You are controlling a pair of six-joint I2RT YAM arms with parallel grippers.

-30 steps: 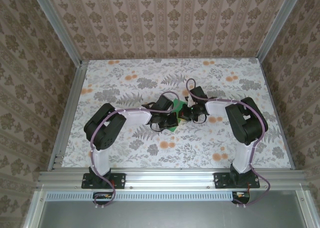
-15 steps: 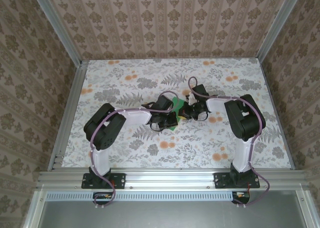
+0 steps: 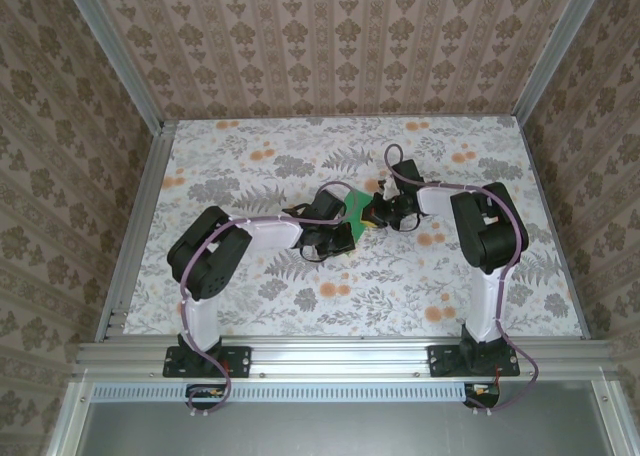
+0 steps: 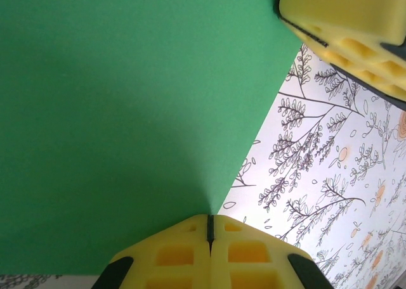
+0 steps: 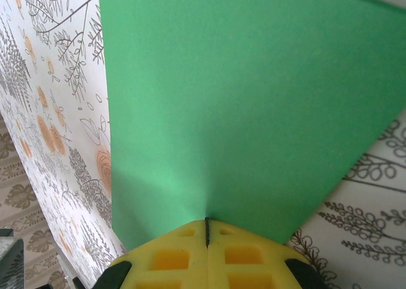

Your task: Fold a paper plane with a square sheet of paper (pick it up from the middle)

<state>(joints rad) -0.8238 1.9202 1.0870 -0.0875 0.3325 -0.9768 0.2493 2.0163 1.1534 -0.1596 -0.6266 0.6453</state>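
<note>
1. Fingers (image 4: 177, 254) of the left gripper (image 4: 210, 229) are pressing together on one edge of the square sheet of paper (image 4: 127, 111) and pinching it. Compared with a second ago, this arm is keeping almost the same place in the top view.
2. The sheet is lying near the middle of the floral tabletop (image 3: 250, 166), between the two grippers. From above they are covering most of it, and only a small green patch (image 3: 356, 212) is showing. Whether it is touching the table, I cannot tell.
3. The right gripper (image 5: 207, 225) is pressing on top of the sheet (image 5: 254, 99), its fingers closed on nothing. During the last second it is travelling toward the far side of the table, and its wrist is turning with it.
4. To my judgement, the left side is anchoring the paper while the right side is sliding over it, so a fold is probably being made. No dart shape is appearing yet.
</note>
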